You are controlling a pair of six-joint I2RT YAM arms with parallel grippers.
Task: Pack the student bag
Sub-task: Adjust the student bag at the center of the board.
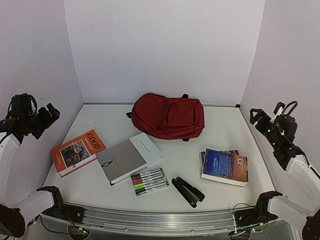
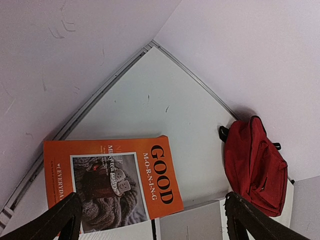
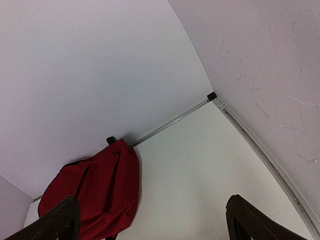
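The student bag (image 1: pixel 168 117) is being shown lying flat at the back middle of the table (image 1: pixel 225 137), well apart from both grippers. The left gripper (image 1: pixel 49 117) is being held raised by the left wall, jaws spread wide on nothing; the right gripper (image 1: pixel 257 120) is being held likewise by the right wall.

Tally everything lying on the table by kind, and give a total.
Dark red fabric backpack: 1
Books: 4 (orange paperback, grey-and-white-covered book, blue-covered book, and another beneath it)
Pack of coloured markers: 1
Black stapler: 1
Total: 7
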